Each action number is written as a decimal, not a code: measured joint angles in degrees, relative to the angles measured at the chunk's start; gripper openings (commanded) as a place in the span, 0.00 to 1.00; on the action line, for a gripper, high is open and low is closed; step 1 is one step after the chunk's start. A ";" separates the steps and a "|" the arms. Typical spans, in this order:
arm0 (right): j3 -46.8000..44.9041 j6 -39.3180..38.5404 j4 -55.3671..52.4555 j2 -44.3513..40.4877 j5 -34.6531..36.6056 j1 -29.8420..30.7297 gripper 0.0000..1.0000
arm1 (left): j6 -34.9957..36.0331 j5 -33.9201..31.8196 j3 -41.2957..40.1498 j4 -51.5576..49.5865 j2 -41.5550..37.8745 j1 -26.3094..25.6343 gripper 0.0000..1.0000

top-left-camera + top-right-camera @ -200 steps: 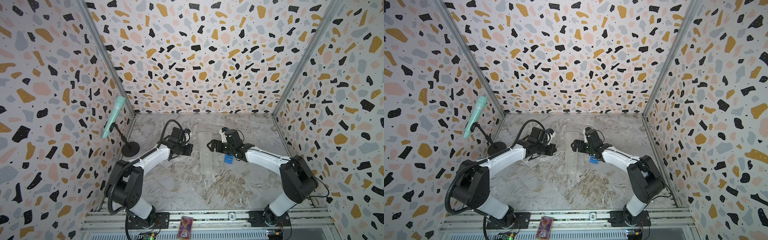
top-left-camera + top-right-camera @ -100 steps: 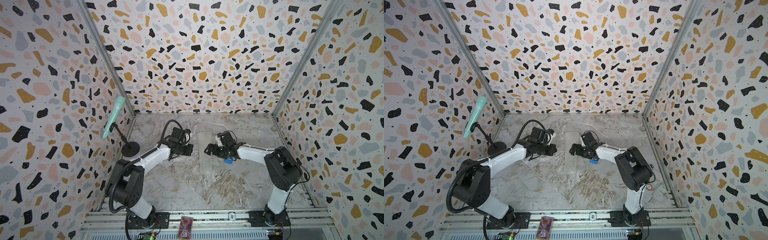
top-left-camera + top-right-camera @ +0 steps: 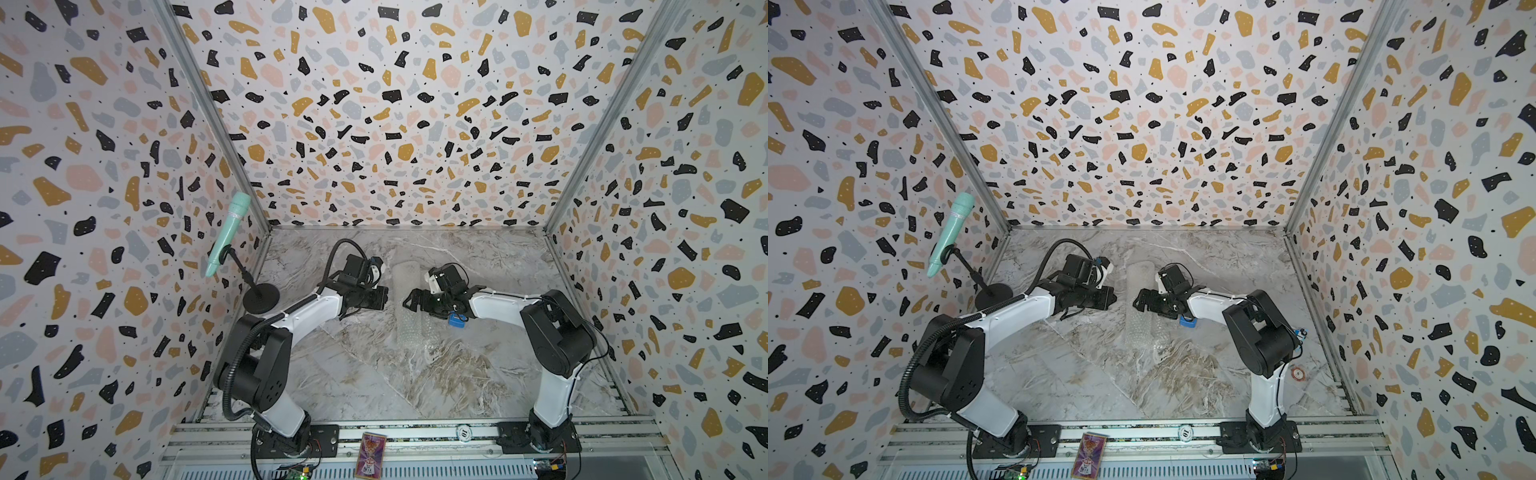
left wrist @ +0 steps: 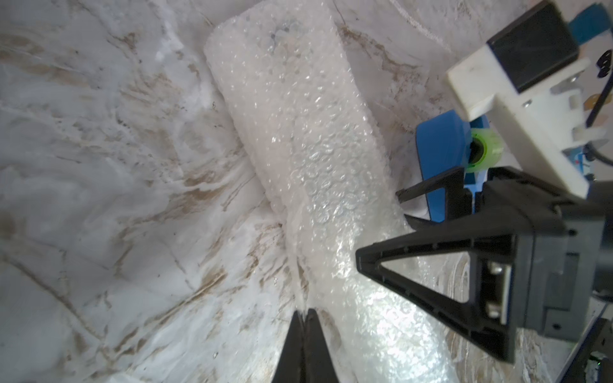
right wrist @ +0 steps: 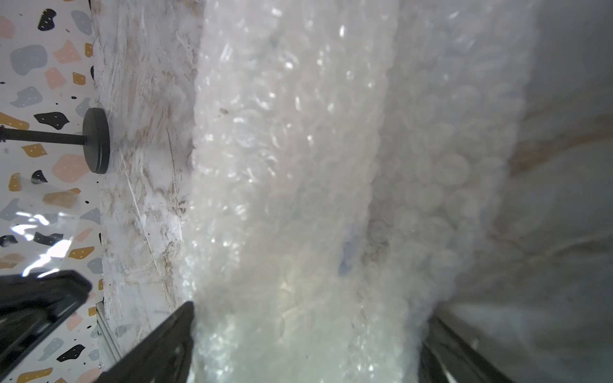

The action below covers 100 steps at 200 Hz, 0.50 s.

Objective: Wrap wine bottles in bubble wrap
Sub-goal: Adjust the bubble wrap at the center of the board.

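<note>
From the near rail (image 3: 415, 428), two arms reach inward with bent elbows toward the middle of the table (image 3: 374, 395). One rolled bubble wrap (image 3: 409, 332) lies there. The left gripper (image 3: 384, 297) sits low at its 9 o'clock, jaws pressed together. The right gripper (image 3: 411, 300) straddles it from 3 o'clock, jaws wide. Whether a bottle lies inside cannot be told. One blue tape dispenser (image 3: 457, 321) sits just beside the roll at 3 o'clock.

bubble wrap (image 3: 409, 328) lies mid table (image 3: 374, 374), tape dispenser (image 3: 457, 321) just right, microphone stand (image 3: 261, 297) far left.

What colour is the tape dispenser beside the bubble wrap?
The tape dispenser is blue; the left wrist view shows it best.
</note>
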 measured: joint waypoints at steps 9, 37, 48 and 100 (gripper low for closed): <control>0.24 -0.46 -0.09 -0.04 0.50 0.37 0.86 | -0.79 0.22 -0.31 1.25 0.35 -0.24 0.00; 0.96 -1.66 -0.59 -0.15 1.88 0.92 0.75 | -3.08 0.28 -1.18 4.46 1.66 -1.44 0.00; 1.42 -2.23 -1.14 -0.17 2.54 1.07 0.73 | -3.82 0.28 -1.60 5.46 2.12 -2.10 0.00; 4.55 -5.29 -5.11 -0.17 6.25 3.26 0.63 | -5.84 -0.02 -3.32 7.82 2.58 -3.37 0.00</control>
